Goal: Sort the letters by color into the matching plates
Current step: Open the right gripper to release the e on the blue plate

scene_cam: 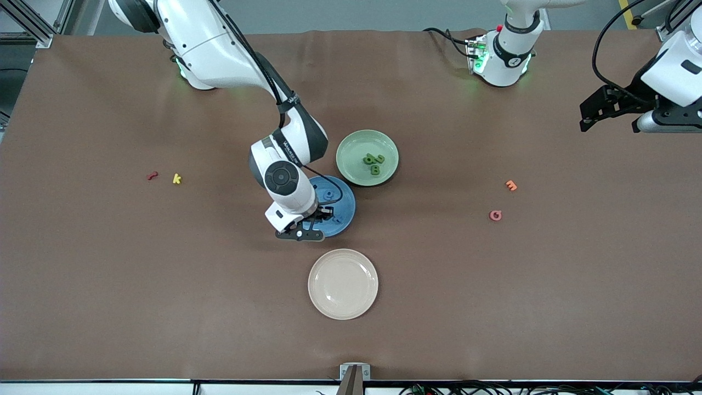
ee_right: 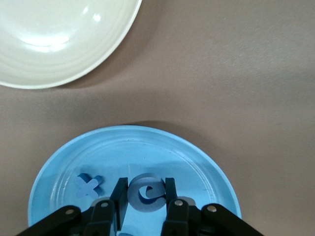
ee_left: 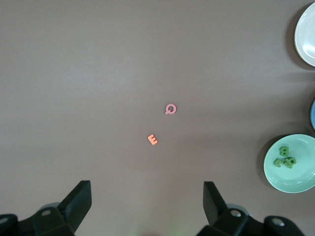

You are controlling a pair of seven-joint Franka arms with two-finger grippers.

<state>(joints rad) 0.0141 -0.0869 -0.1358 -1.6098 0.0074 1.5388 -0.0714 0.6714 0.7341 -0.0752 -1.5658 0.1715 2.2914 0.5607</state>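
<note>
My right gripper (scene_cam: 307, 222) is low over the blue plate (scene_cam: 344, 204), shut on a blue letter e (ee_right: 146, 192) that is held flat just above the plate's floor (ee_right: 197, 162). A blue x (ee_right: 89, 186) lies flat in the plate beside it. Another blue letter (scene_cam: 328, 194) shows in the plate in the front view. The pale green plate (scene_cam: 351, 144) touches the blue one and holds a cluster of green letters (scene_cam: 374, 161); they also show in the left wrist view (ee_left: 285, 158). My left gripper (scene_cam: 610, 123) waits open and empty, high over the left arm's end of the table.
A cream plate (scene_cam: 343, 283) lies nearer the front camera than the blue plate. An orange E (scene_cam: 510, 185) and a pink Q (scene_cam: 495, 215) lie toward the left arm's end. A red letter (scene_cam: 152, 175) and a yellow k (scene_cam: 176, 178) lie toward the right arm's end.
</note>
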